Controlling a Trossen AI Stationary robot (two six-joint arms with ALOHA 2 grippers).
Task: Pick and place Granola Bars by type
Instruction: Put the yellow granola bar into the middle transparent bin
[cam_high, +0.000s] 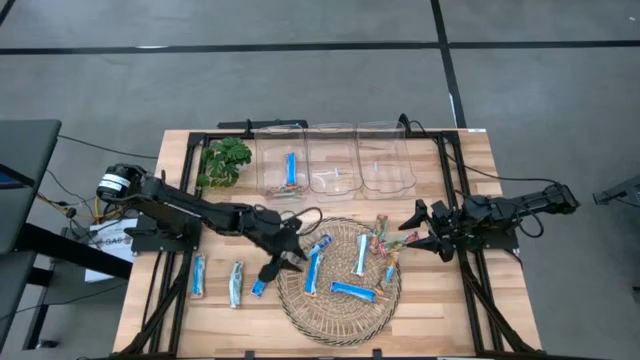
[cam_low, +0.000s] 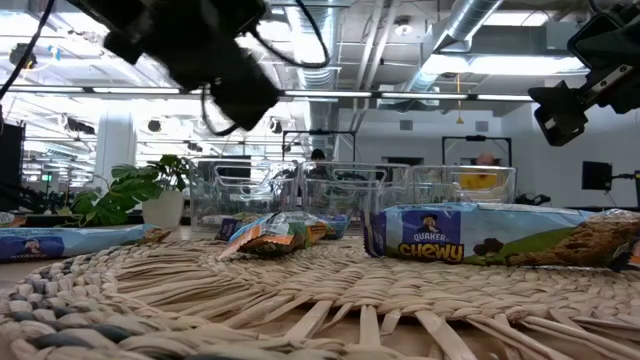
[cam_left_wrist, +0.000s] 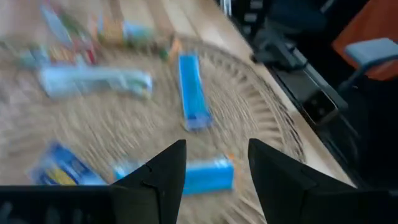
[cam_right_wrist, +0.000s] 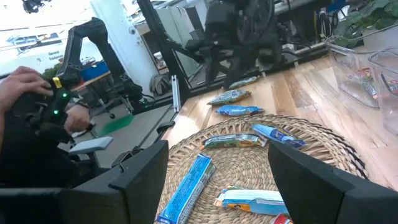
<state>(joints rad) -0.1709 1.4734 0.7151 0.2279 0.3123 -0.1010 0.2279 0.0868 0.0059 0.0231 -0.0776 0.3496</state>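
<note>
I see a wooden table (cam_high: 470, 190) in an open workshop; granola bars (cam_high: 352, 292) lie scattered on a woven mat (cam_high: 340, 320). Left gripper (cam_high: 290, 250) and right gripper (cam_high: 420, 228) hover, fingers spread, holding nothing.

- Table (cam_high: 470, 180): pale wood, visible grain, matt.
- Mat (cam_high: 340, 310): woven straw or wicker, coarse, ribbed, dull; lies under the left jaws and in front of the right jaws.
- Bars (cam_high: 362, 254): glossy plastic-film wrappers, crinkled, catching light; blue ones and multicoloured ones alike.
- Bins (cam_high: 336, 160): clear hard plastic, smooth, shiny, beyond both sets of jaws.
- Left gripper (cam_left_wrist: 214, 171): fingers matt black, plastic-looking, smooth.
- Right gripper (cam_right_wrist: 217, 171): same matt black finish, flat faces.
- Frame (cam_high: 452, 170): black metal rails, satin sheen.
- Plant (cam_high: 224, 161): waxy green leaves; white smooth pot in the low view.
</note>
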